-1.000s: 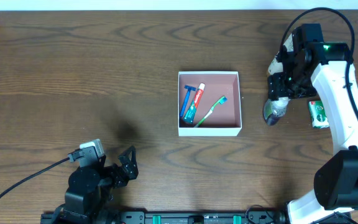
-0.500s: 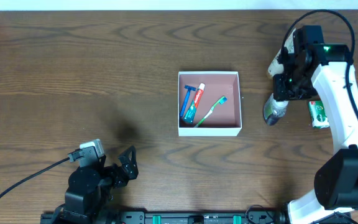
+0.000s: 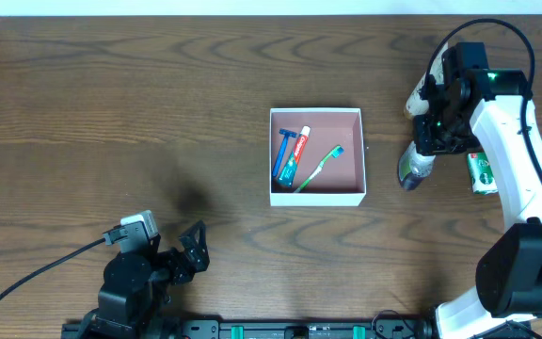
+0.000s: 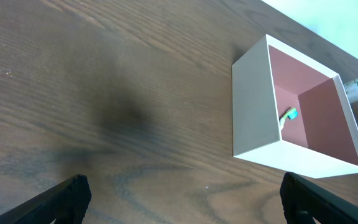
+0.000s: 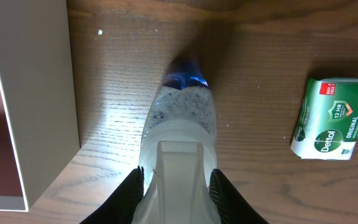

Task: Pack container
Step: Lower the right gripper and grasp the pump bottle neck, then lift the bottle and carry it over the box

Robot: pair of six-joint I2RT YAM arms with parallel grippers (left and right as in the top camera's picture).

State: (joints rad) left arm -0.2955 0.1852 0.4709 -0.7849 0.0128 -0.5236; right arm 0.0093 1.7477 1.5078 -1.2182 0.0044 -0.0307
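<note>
Pick step: we found right gripper (image 5: pixel 175 186) clamped on the clear bottle (image 5: pixel 182 112) right of the container (image 3: pixel 316 197); left gripper (image 4: pixel 186 198) gaped. Next, likely: lift, carry left, lower inside.

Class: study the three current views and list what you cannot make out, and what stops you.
Bottle: overhead, the right gripper covers part; right wrist view, bottom edge cuts it off.
Container contents: left wrist view, the near wall hides all but the toothbrush head.
Soap wording: overhead, too small.
Whether the jaws press the bottle: right wrist view, too close to tell.
</note>
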